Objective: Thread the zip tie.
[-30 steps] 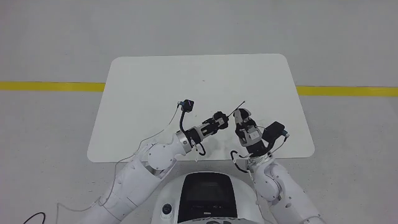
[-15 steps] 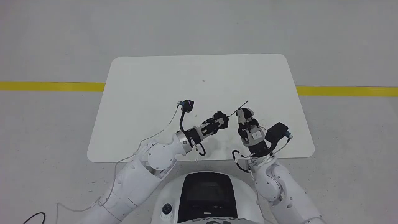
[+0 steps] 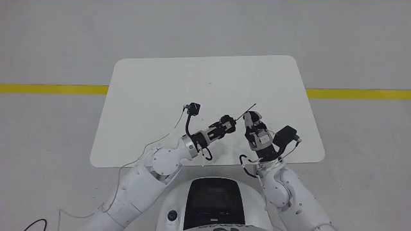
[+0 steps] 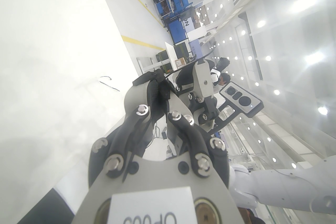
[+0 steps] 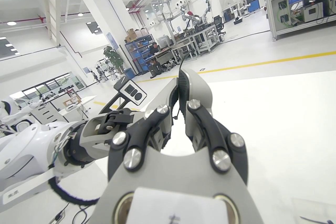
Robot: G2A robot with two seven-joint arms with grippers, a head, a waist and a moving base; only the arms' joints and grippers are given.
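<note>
- Zip tie [image 3: 247,111] — held above the table [image 3: 192,90], pinched in the closed right gripper [image 5: 179,83].
- Left gripper [image 4: 155,80] — closed just beside it; contents cannot be told.
- The tip is best aligned squarely with its head, then fed slowly.

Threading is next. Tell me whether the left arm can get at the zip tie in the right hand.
Probably yes: the left hand hangs close beside the right hand, nothing between them, and the zip tie pokes out free beyond it.

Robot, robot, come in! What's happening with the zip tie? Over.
Right pincer shut on zip tie, tail poking past its tips. Left pincer shut, close beside; contents unclear. Both above white table.
</note>
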